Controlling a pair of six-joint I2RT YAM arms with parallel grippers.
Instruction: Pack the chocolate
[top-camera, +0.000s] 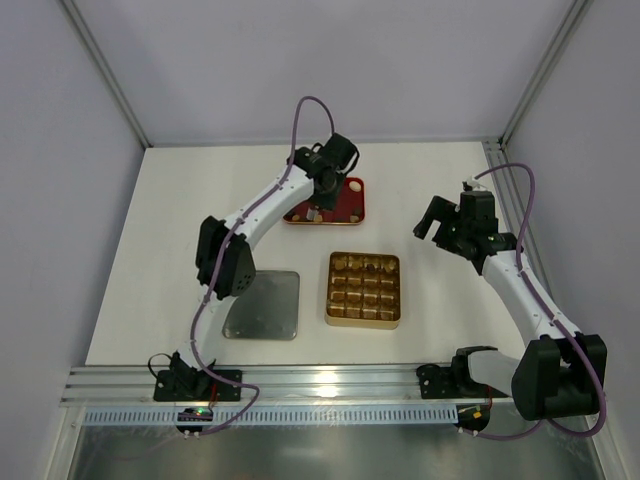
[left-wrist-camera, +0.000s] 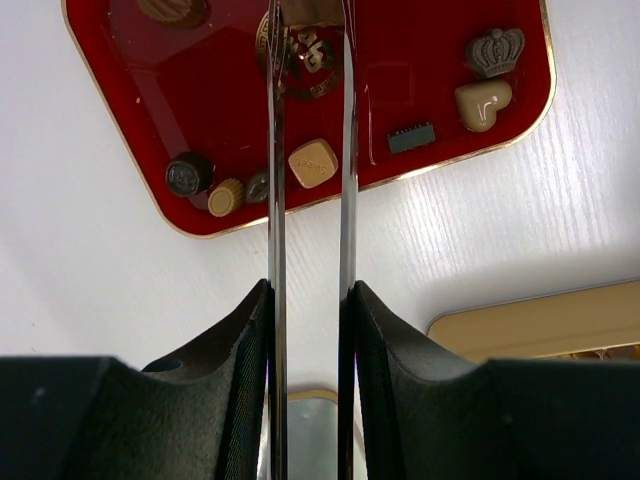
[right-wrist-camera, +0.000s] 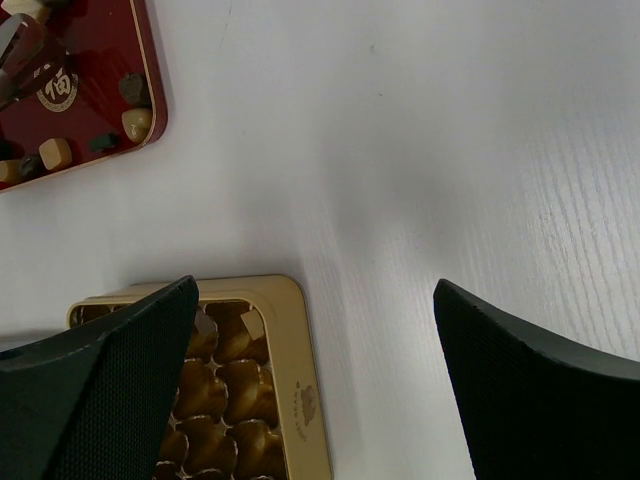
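Several small chocolate pieces lie in the red tray (left-wrist-camera: 420, 110), among them a crown (left-wrist-camera: 494, 52), a pale heart (left-wrist-camera: 483, 103), a tan square (left-wrist-camera: 313, 163) and a dark round one (left-wrist-camera: 188, 174). My left gripper (left-wrist-camera: 310, 290) hovers over that tray (top-camera: 345, 205) and is shut on a pair of metal tongs (left-wrist-camera: 277, 200). The tong blades reach over the tray's round emblem to a brown chocolate; whether they pinch it I cannot tell. My right gripper (right-wrist-camera: 315, 290) hangs open over bare table beside the gold tray (right-wrist-camera: 300, 400), holding nothing.
The gold compartment tray (top-camera: 363, 320) sits mid-table, with some chocolates in its back row; the other cups look empty. A silver lid (top-camera: 263, 304) lies to its left. White enclosure walls and a metal rail (top-camera: 330, 385) border the table.
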